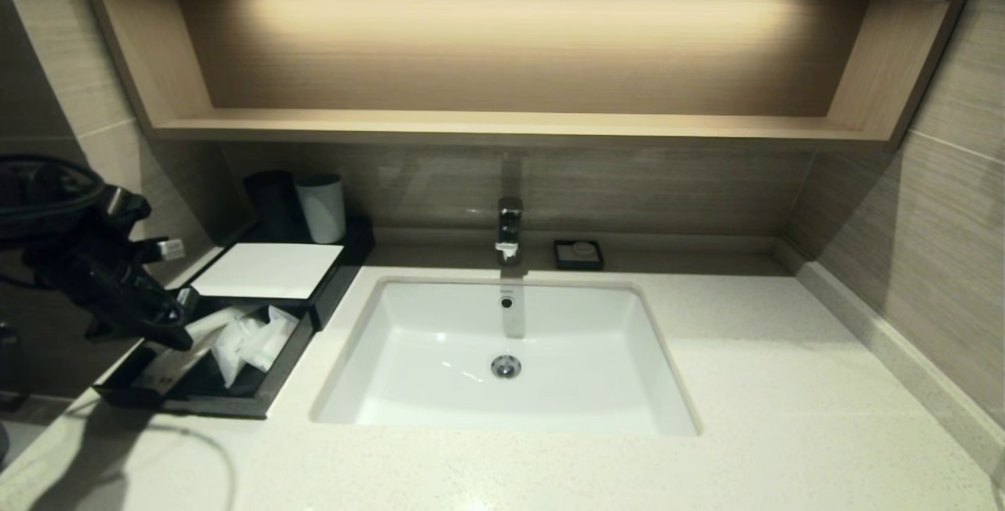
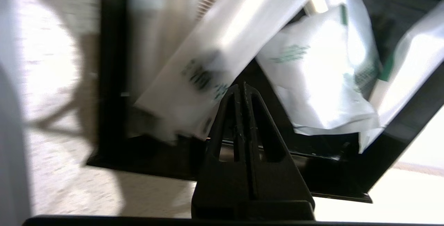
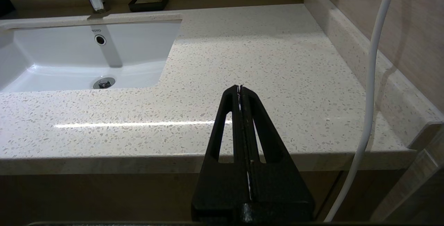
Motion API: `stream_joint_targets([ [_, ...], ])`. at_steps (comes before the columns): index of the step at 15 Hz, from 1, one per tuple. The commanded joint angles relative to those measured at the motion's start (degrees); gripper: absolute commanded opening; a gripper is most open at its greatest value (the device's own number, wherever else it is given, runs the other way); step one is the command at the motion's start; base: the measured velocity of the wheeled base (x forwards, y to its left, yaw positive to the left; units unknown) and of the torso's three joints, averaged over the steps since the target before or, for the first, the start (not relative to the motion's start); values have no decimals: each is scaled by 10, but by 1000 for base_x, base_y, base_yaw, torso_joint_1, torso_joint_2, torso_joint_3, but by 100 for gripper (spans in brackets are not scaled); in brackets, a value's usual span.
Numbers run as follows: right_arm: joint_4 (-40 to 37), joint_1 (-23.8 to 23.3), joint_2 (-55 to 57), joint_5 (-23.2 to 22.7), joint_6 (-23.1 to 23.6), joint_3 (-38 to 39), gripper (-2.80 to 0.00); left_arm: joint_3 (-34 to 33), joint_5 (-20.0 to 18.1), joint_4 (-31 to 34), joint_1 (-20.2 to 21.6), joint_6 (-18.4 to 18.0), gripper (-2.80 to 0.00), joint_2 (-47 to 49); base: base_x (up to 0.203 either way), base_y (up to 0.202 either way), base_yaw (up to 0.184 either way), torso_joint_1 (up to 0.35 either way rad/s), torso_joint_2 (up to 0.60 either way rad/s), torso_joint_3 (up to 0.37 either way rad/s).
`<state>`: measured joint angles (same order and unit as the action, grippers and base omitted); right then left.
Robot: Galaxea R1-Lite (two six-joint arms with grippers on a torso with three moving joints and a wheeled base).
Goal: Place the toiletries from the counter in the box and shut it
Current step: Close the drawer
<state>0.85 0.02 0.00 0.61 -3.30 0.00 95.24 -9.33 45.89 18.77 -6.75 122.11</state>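
Observation:
The black box (image 1: pixel 267 269) with its white top panel stands at the counter's (image 1: pixel 785 385) far left. Its front drawer (image 1: pixel 263 389) is pulled out and holds the white toiletry packets (image 1: pixel 247 336). In the left wrist view a long packet (image 2: pixel 215 52) lies inside the drawer, with flat pouches (image 2: pixel 312 80) beside it. My left gripper (image 1: pixel 182 336) is over the drawer; it shows in the left wrist view (image 2: pixel 241 86) shut and empty, tips just under the long packet's end. My right gripper (image 3: pixel 240 88) is shut and empty above the counter's front edge on the right.
The white sink (image 1: pixel 502 409) is inset mid-counter, with a faucet (image 1: pixel 509 228) and a black soap dish (image 1: pixel 578 254) behind it. A black cup (image 1: pixel 275 205) and a white cup (image 1: pixel 322 207) stand behind the box. A wooden shelf (image 1: pixel 502 122) hangs above. A white cable (image 3: pixel 367 97) runs beside the right gripper.

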Motion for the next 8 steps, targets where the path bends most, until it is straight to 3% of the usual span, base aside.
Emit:
stream_joint_targets([
  [1,0,1,1,0,0,0,-280,5,0,-6,3,0,-280,-13,0,0,0,0,0,0],
  [8,0,0,1,0,0,0,-280,23,-28,-47,1,2,-280,1,0,0,0,0,0,0],
])
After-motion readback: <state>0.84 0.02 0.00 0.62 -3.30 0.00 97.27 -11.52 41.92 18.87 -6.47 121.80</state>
